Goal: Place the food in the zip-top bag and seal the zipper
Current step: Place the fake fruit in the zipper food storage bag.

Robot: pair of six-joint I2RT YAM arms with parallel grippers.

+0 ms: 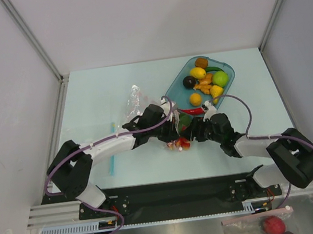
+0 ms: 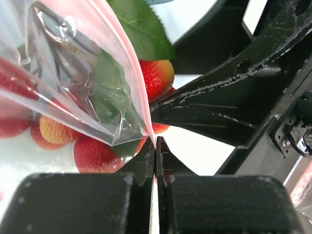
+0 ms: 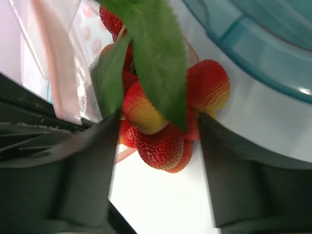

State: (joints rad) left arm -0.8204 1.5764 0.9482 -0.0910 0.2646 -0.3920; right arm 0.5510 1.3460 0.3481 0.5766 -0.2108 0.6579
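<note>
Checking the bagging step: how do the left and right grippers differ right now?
The left gripper is shut; the right gripper has jaws apart. Left pinches the zipper of the zip-top bag; right flanks the strawberry cluster, grip unclear. Both work beside the teal tray.

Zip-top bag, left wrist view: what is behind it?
Red berries and green leaves show through and beside the clear bag; inside or behind cannot be told. Crinkled plastic hides how many.

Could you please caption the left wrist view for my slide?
Left gripper pinches the bag's pink zipper; red berries and a leaf sit just beyond.
</note>
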